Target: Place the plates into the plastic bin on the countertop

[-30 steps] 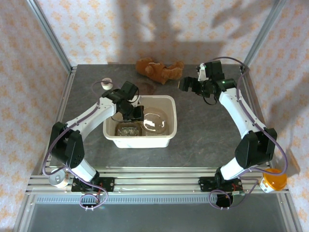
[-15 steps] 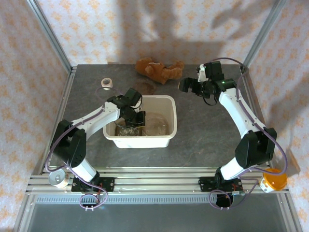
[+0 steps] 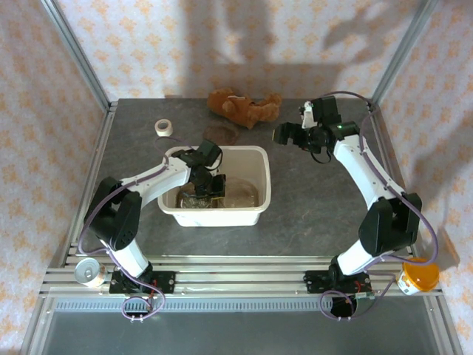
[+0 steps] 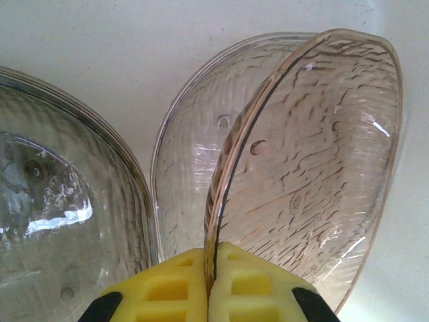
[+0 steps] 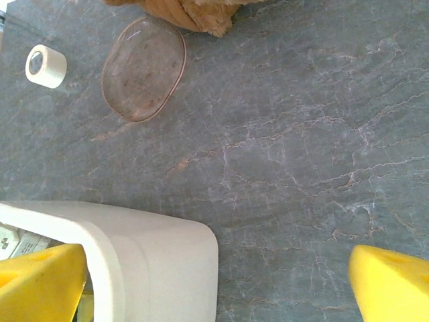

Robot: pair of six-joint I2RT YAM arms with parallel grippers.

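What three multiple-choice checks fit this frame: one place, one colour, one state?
1. Where on the counter is the loose plate?
A) beside the plush toy
B) at the near edge
C) at the right edge

2. What colour is the tape roll?
A) red
B) white
C) blue

3. What state is the left gripper in?
A) open
B) shut on a second plate
C) shut, empty

Key:
1 A: the right wrist view shows the loose plate flat on the stone, just below the toy.
2 B: the roll is white in both the top and right wrist views.
3 B: the left wrist view shows the jaws pinching that plate's rim, inside the bin.
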